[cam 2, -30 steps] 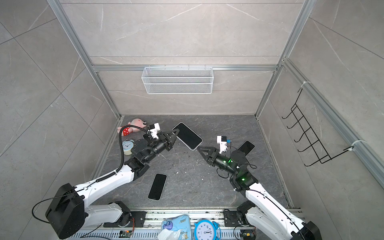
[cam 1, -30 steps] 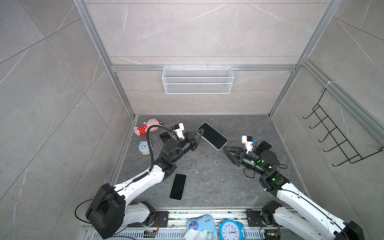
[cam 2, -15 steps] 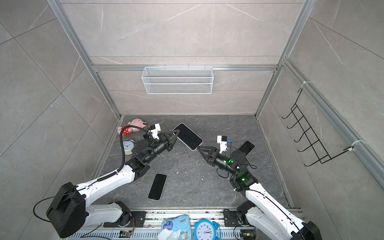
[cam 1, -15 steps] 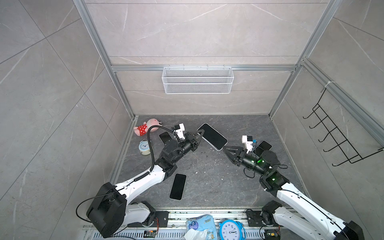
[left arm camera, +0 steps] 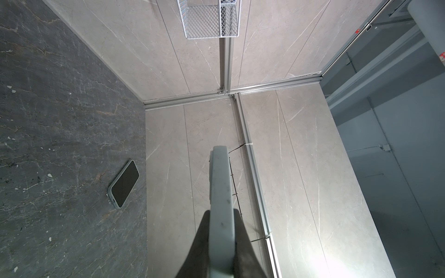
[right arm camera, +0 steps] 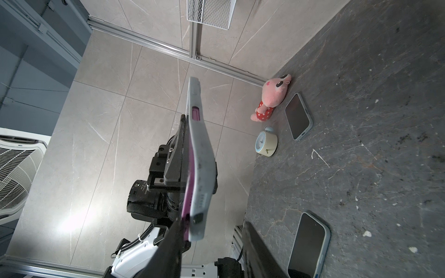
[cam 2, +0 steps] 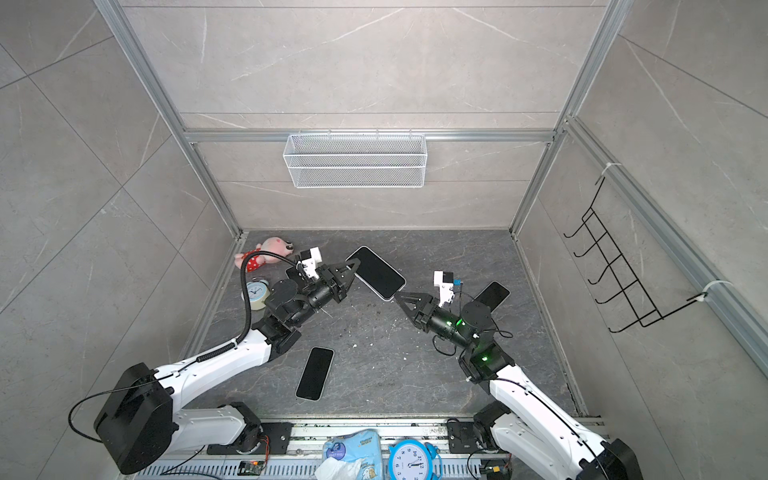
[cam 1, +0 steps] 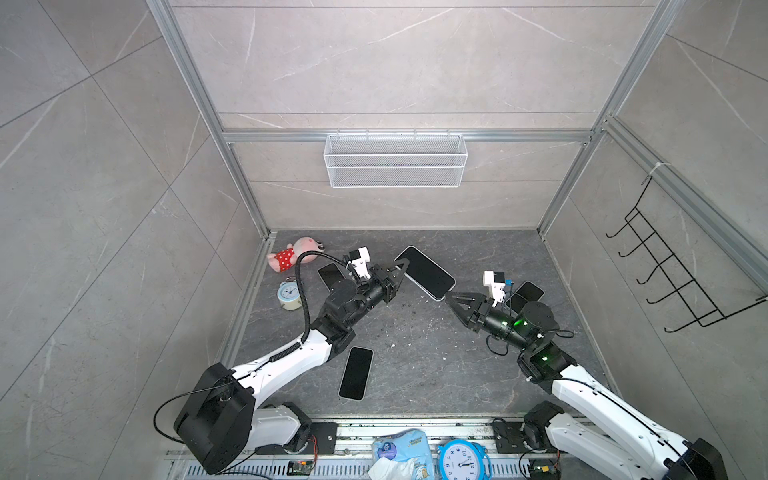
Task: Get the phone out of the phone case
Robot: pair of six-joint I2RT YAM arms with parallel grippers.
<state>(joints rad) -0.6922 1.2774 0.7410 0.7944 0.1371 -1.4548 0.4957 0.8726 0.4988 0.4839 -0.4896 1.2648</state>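
Phone [cam 1: 424, 272], still in its grey case [right arm camera: 201, 154], hangs flat in the air above the table [cam 1: 415, 332], toward 12 o'clock of the table's middle, and touches nothing but the hands. The left hand [cam 1: 400, 268] is pressed tight on its 10 o'clock end, pinching screen and case back together, as the left wrist view shows. The right hand [cam 1: 451, 300] sits at the 4 o'clock end with its jaws spread around that corner: in the right wrist view one finger [right arm camera: 168, 250] lies close along the screen side and the other [right arm camera: 260, 252] stands apart from the case back, so nothing is gripped there yet. A pink strip of the phone's edge shows beside the case rim there. The step in hand looks like getting a second hold on the free end; the separation itself has begun. The next move probably calls for the right hand to close on that corner, catching the case lip rather than both layers, then to peel or push while the left hand holds firm. The left pinch may need to ease off the phone, since it clamps both parts. Three other phones lie flat at 7, 10 and 3 o'clock.
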